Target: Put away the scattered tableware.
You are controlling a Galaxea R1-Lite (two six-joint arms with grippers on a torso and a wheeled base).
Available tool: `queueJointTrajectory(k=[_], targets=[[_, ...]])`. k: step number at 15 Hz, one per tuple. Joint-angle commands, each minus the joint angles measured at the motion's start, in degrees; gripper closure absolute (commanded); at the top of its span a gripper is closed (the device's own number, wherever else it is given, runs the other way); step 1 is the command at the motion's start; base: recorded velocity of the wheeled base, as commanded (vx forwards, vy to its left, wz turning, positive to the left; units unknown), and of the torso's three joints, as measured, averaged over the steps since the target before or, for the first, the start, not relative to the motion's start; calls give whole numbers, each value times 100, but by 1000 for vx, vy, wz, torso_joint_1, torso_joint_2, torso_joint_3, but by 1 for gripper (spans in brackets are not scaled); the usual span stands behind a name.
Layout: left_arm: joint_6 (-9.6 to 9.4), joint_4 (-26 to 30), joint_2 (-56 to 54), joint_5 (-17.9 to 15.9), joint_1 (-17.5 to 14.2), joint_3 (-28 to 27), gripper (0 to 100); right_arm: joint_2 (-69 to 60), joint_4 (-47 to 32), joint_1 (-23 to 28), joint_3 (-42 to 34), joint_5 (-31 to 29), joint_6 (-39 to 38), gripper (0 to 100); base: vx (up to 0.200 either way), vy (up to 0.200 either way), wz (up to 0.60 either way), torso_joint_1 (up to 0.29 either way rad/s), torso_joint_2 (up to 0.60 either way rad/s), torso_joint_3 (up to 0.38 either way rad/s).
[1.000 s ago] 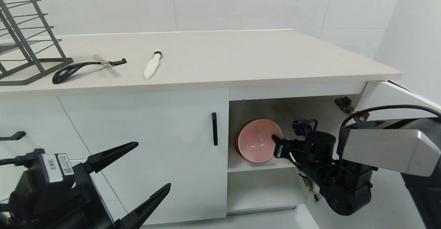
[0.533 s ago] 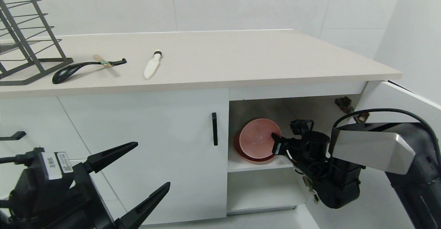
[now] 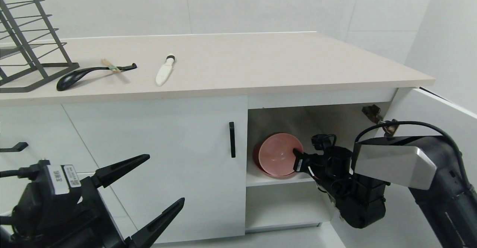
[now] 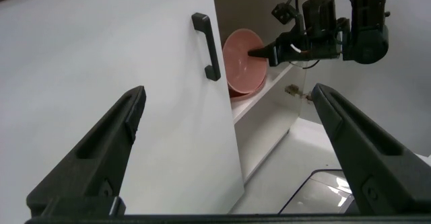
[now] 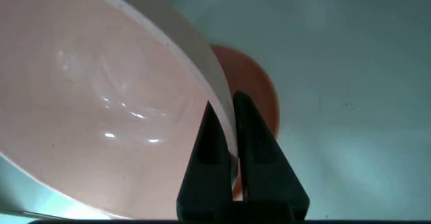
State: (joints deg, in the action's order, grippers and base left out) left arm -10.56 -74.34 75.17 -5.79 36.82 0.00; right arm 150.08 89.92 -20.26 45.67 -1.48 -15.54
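A pink bowl (image 3: 277, 154) is tilted on the upper shelf (image 3: 275, 179) of the open cabinet, against another reddish dish behind it. My right gripper (image 3: 298, 154) is shut on the pink bowl's rim (image 5: 219, 126); the left wrist view also takes in the pink bowl (image 4: 240, 62). My left gripper (image 3: 164, 182) hangs open low in front of the closed cabinet door (image 3: 167, 158), holding nothing. On the counter (image 3: 261, 61) lie a black ladle (image 3: 80, 75), a small wooden-handled utensil (image 3: 110, 66) and a white knife (image 3: 165, 71).
A dark wire rack (image 3: 26, 43) stands at the counter's left end. The right cabinet door (image 3: 428, 106) hangs open beside my right arm. A black handle (image 3: 231, 139) sits on the closed door. The lower shelf (image 3: 283, 207) is bare.
My right gripper has pushed the pink bowl deeper into the cabinet and slightly down toward the shelf. The left arm is still.
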Motion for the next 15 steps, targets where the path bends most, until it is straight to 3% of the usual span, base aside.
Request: queueJointTrajectory(k=[1, 3, 4, 15], targets=[[1, 7, 24, -1, 1, 0, 0, 4, 8, -22, -14, -11, -1, 100, 0, 0, 0, 0, 0, 0], [1, 7, 33, -1, 1, 0, 0, 4, 8, -13, -14, -19, 7, 100, 0, 0, 0, 0, 0, 0], [1, 7, 24, 8, 1, 0, 0, 4, 8, -13, -23, -19, 7, 0, 0, 0, 0, 0, 0, 0], [1, 165, -2, -1, 1, 0, 0, -585, 8, -31, -67, -19, 254, 0, 0, 0, 0, 0, 0, 0]])
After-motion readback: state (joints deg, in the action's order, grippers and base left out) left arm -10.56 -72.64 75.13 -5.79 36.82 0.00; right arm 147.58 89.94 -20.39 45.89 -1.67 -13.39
